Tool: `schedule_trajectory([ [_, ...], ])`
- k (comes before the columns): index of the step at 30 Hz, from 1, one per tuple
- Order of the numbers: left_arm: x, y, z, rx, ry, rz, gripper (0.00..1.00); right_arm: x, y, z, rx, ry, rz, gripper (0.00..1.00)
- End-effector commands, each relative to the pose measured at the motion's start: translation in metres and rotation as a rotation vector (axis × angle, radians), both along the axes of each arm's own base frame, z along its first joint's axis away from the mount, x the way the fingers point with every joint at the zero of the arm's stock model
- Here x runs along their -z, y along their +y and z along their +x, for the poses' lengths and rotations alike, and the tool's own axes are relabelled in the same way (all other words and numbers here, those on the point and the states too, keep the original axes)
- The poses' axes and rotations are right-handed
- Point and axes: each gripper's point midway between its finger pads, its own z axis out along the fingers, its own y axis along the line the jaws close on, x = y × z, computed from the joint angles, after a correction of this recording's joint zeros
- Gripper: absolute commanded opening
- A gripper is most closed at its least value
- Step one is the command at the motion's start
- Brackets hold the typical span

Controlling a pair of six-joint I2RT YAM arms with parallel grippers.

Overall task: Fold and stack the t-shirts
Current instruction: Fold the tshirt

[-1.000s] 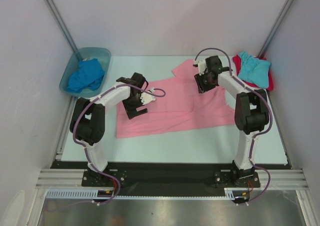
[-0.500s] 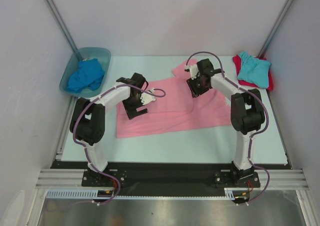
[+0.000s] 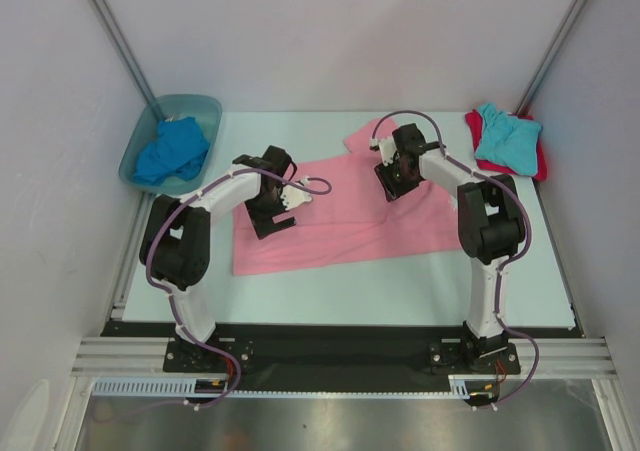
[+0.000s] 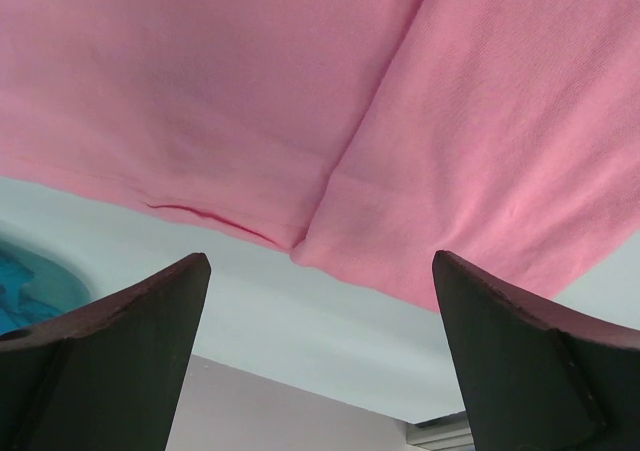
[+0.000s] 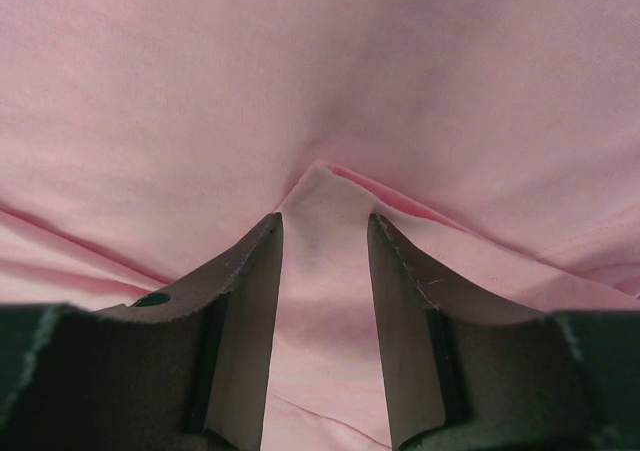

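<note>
Only partly done, by the look of it. The pink shirt lies spread across the middle of the bench. One layer is lapped over another along a crease and a sleeve sticks out at its far edge, so its folding seems begun but not finished.

The right tool is part open over a raised ridge of that pink cloth, toward the shirt's far right part; the cloth peaks up between the two fingers. The left tool hangs over the pink shirt's left part with its fingers wide apart and nothing between them.

Beyond the pink shirt's far right corner, a turquoise shirt sits bunched on top of a red shirt. That looks like the start of a stack, though I cannot tell how neatly either is folded. Beyond its far left corner, a blue shirt lies crumpled in a plastic tub.

What is left, I judge: finish folding the pink one, set it on the pile, then take out and fold the blue one.
</note>
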Motion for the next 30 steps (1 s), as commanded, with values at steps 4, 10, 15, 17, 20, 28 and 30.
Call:
schedule_trajectory([
  [4,-0.011,-0.01,0.002,0.004,-0.034,-0.046,1.0,-0.006,0.006,0.011,-0.014,-0.042,-0.002,0.45],
  [10,-0.006,-0.011,0.001,-0.003,-0.029,-0.052,1.0,-0.004,0.006,0.016,-0.011,-0.053,-0.006,0.46],
  [15,-0.007,-0.012,0.004,-0.006,-0.035,-0.055,1.0,-0.009,0.01,0.022,-0.008,-0.069,0.005,0.45],
  [17,-0.007,-0.014,0.004,-0.008,-0.034,-0.059,1.0,-0.011,0.013,0.024,-0.011,-0.074,0.005,0.45],
  [20,-0.005,-0.014,0.003,-0.007,-0.031,-0.057,1.0,-0.011,0.014,0.027,-0.01,-0.079,0.005,0.44],
  [28,-0.006,-0.015,0.006,-0.001,-0.033,-0.054,1.0,-0.008,0.016,0.031,-0.014,-0.083,-0.002,0.42],
  [30,-0.006,-0.015,0.006,0.0,-0.033,-0.052,1.0,-0.005,0.017,0.029,-0.017,-0.077,-0.005,0.41],
])
